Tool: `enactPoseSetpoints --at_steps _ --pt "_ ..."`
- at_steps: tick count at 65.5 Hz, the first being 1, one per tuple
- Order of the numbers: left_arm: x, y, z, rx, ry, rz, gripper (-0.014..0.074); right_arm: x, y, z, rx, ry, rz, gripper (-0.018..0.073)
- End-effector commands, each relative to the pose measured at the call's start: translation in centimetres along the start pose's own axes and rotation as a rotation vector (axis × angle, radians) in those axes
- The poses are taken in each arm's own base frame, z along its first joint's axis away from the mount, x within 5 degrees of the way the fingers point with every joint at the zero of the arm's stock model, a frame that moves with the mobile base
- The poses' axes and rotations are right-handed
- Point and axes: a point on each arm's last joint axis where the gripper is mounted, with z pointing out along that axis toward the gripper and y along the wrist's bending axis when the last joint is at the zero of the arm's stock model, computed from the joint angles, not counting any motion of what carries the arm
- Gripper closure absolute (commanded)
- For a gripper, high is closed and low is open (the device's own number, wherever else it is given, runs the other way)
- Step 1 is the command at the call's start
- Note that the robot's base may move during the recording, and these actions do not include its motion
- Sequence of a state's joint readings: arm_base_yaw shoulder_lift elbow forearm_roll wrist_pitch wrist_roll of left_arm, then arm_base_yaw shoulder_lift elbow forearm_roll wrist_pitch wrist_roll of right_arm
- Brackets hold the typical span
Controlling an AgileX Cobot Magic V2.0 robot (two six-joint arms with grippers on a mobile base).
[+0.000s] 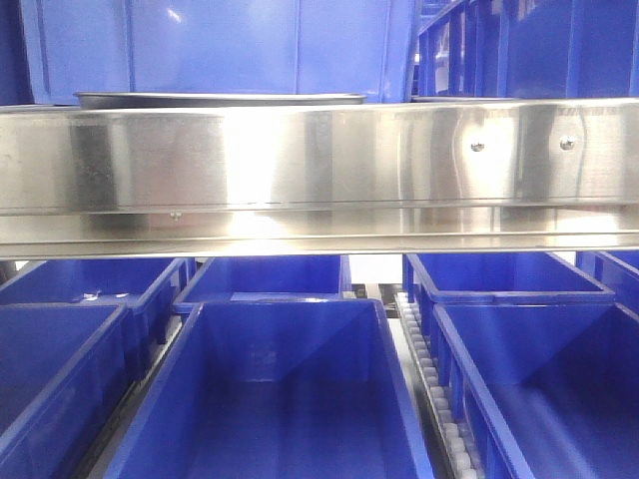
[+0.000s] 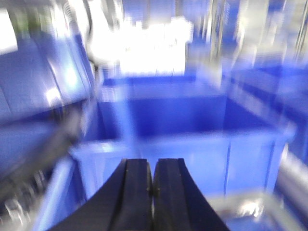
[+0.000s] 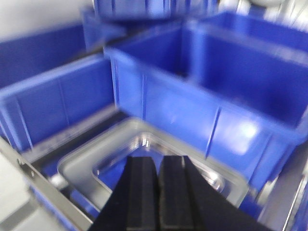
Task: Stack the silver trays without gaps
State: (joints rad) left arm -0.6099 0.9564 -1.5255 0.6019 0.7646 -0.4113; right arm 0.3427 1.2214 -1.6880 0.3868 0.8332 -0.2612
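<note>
In the front view a silver tray's thin rim (image 1: 220, 99) shows just above the steel rail at left, and a second rim (image 1: 454, 98) shows at right; neither gripper appears there. In the right wrist view my right gripper (image 3: 158, 160) is shut and empty, hovering over a shiny silver tray (image 3: 82, 161) with rounded corners that lies in front of the blue bins. The left wrist view is motion-blurred: my left gripper (image 2: 153, 162) is shut and empty, facing a blue bin, with a blurred silver tray edge (image 2: 250, 207) at the lower right.
A long brushed-steel rail (image 1: 319, 160) with screws spans the front view. Several open blue bins (image 1: 270, 399) stand below it on roller tracks (image 1: 429, 369), and more blue bins (image 1: 230, 45) stand behind the trays. Blue bins (image 3: 192, 110) crowd the right wrist view.
</note>
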Motion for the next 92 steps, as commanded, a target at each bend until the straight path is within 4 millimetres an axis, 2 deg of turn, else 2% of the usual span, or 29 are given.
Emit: enactPoseSetpoints --at_steps 1,7,12,19,28,37,49,85,92 --pt "0.6 0.7 -2.4 0.024 -0.072 -0.007 0.0594 0.1 0.6 -3.1 0.029 -0.112 -0.032 0.0637" --pt "3.0 1.6 -5.0 0.035 -0.088 -0.004 0.0594 1.7 1.1 -5.8 0.057 -0.197 -0.035 0.0637" --pt "5.2 2.1 -6.7 0.043 -0.091 0.001 0.0594 4.2 1.5 -8.0 0.084 -0.26 -0.029 0.0637" --pt "7.5 2.6 -8.3 0.051 -0.1 0.005 0.0594 7.8 1.8 -9.9 0.107 -0.301 -0.021 0.0637" --pt "9.4 3.3 -9.8 0.045 -0.099 -0.003 0.0594 10.3 2.3 -12.2 0.105 -0.388 0.015 0.0637" --pt "9.7 4.0 -11.3 0.036 -0.126 -0.02 0.0594 10.5 3.0 -14.7 0.102 -0.464 -0.001 0.0637" --pt "9.7 4.2 -11.8 0.033 -0.141 -0.025 0.0594 10.7 3.4 -16.2 0.099 -0.51 -0.012 0.0637" --pt "9.7 4.2 -11.8 0.033 -0.141 -0.025 0.0594 10.7 3.5 -16.3 0.098 -0.508 -0.012 0.0637" --pt "9.7 4.2 -11.8 0.033 -0.141 -0.025 0.0594 10.7 3.2 -16.4 0.165 -0.52 -0.038 0.0637"
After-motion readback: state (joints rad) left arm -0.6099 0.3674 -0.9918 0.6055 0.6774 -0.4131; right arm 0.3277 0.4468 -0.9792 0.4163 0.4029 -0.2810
